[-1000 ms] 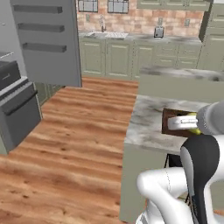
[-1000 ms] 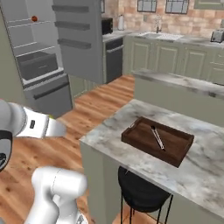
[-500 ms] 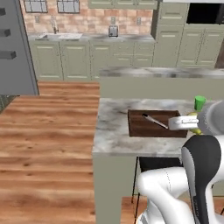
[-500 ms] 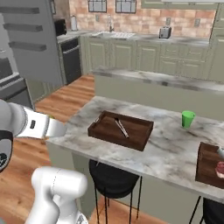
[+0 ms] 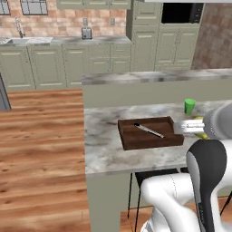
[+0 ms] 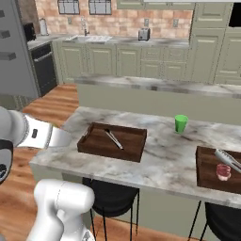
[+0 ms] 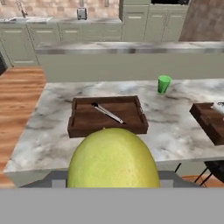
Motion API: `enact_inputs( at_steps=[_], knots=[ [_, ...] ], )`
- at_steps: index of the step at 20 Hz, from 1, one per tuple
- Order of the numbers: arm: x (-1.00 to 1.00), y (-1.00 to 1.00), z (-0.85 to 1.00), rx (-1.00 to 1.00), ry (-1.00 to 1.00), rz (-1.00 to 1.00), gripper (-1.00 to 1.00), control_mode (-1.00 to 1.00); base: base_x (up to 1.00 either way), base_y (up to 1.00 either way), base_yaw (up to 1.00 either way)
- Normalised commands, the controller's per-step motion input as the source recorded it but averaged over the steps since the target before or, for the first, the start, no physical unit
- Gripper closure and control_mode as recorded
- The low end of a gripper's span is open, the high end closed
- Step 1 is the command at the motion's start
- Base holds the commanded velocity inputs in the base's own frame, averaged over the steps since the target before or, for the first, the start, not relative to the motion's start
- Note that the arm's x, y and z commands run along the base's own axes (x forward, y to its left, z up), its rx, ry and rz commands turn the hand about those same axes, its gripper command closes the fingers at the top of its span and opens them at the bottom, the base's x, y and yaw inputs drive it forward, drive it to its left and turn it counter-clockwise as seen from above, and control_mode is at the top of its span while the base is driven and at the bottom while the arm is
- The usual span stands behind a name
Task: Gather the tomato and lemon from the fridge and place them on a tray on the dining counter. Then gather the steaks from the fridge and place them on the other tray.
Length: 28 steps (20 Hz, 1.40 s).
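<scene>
- Swinging round, the base is now facing the surface (image 6: 164, 160); fridge door still in view at the left.
- Claw (image 7: 113, 186) is clamping the lemon (image 7: 113, 159), short of the tray (image 7: 107, 116) ahead.
- Releasing early risks it rolling off.

Two brown trays (image 6: 113, 141) sit on the dining counter (image 6: 174, 160).

Tabletop (image 6: 164, 160): grey-white marbled stone, polished. Tray (image 6: 113, 141): dark wood, matt. Lemon (image 7: 113, 159): yellow-green rind, smooth, slight sheen. Cup (image 6: 180, 124): green, plastic-looking. Floor (image 5: 41, 136): glossy wood planks.
</scene>
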Motion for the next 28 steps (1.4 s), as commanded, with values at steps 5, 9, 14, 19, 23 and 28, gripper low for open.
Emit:
enact_inputs(
  at_steps=[5,9,14,19,23,28],
  knots=[
    [0.56,-0.1,0.0,0.07,0.09,-0.11,1.0,-1.0,0.32,0.0,-0.11],
    [0.98,-0.36,-0.01,0.17,0.32,-0.1,1.0,-1.0,0.0,0.0,0.0],
    [0.74,-0.38,-0.26,0.16,0.28,-0.01,1.0,-1.0,0.0,0.0,0.0],
    [0.54,-0.24,-0.63,0.07,0.22,0.01,1.0,-1.0,0.0,0.0,0.0],
    [0.45,-0.17,-0.67,0.01,0.18,0.01,1.0,-1.0,0.0,0.0,0.0],
    [0.54,-0.14,-0.45,0.0,0.08,0.0,1.0,-1.0,0.0,0.0,0.0]
  ],
)
